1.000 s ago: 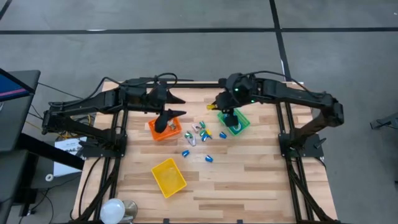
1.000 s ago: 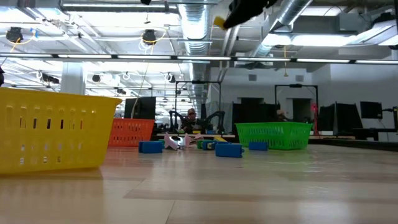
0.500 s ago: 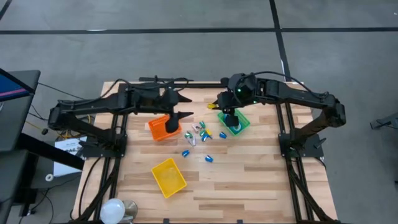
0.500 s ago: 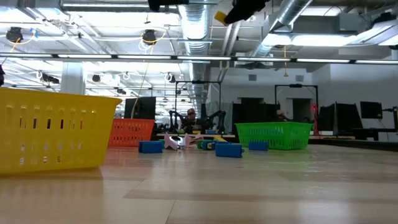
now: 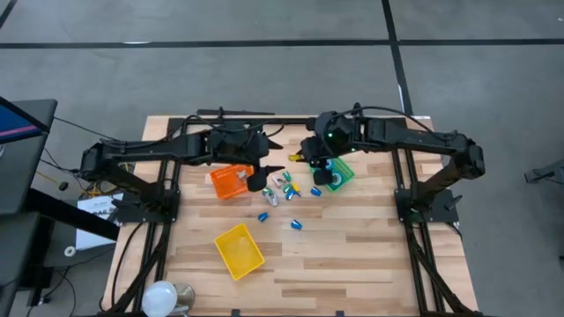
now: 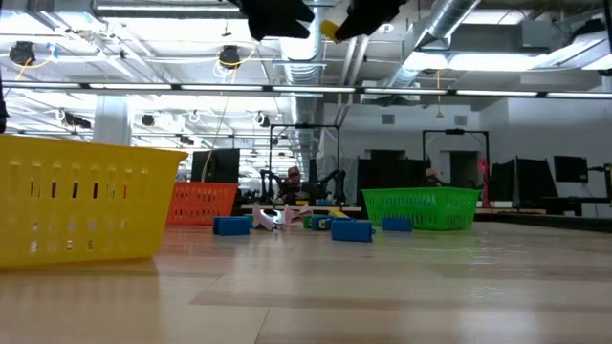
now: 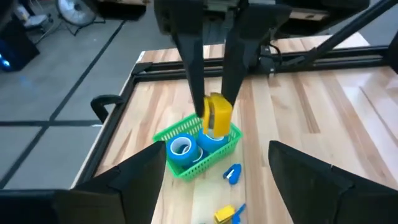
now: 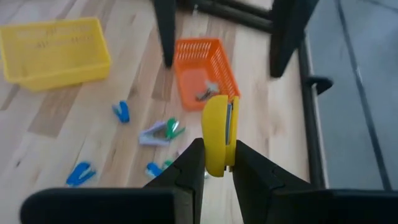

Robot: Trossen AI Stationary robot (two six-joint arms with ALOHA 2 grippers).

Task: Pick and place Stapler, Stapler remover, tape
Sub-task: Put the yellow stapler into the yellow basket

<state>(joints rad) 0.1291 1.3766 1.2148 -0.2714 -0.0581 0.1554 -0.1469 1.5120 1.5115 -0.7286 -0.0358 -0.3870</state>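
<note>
Yellow stapler (image 8: pixel 217 134): grasped between the right gripper's (image 8: pixel 214 163) fingers, held in the air near the green bin (image 7: pixel 186 163).
Tape (image 7: pixel 181 149): blue rolls lying in the green bin.
Left gripper (image 5: pixel 256 180): fingers released, empty, beside the orange bin (image 5: pixel 230 181) on the counter (image 5: pixel 352 246).

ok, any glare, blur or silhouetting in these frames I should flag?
Low view: bright ceiling lights backlight both arms, so they read as dark silhouettes at the top; the near yellow bin looks soft. Right wrist view: the yellow stapler in the right gripper is sharp, the orange bin behind slightly soft.
</note>
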